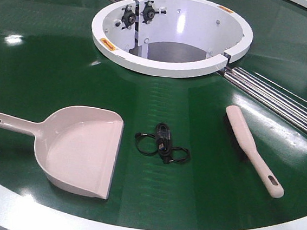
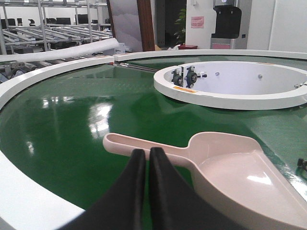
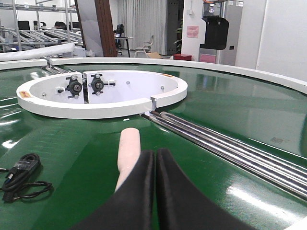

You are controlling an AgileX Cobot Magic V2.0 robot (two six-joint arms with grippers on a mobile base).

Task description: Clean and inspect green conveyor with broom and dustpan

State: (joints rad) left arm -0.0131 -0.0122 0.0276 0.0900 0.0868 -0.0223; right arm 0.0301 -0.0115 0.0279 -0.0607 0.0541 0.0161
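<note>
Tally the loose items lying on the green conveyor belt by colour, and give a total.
Pinkish-beige plastic: 2, the wide scoop-shaped dustpan and the long flat broom
Black: 1, the coiled cable
Total: 3

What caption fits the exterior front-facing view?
Dustpan, coiled black cable and broom lie apart on the green conveyor, before the white central ring.

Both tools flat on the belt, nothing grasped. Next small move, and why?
Probably open the right gripper: it is shut, with the broom lying on the green conveyor straight ahead of its tips, so it cannot take the handle yet. The left gripper, also shut, faces the dustpan the same way.
</note>
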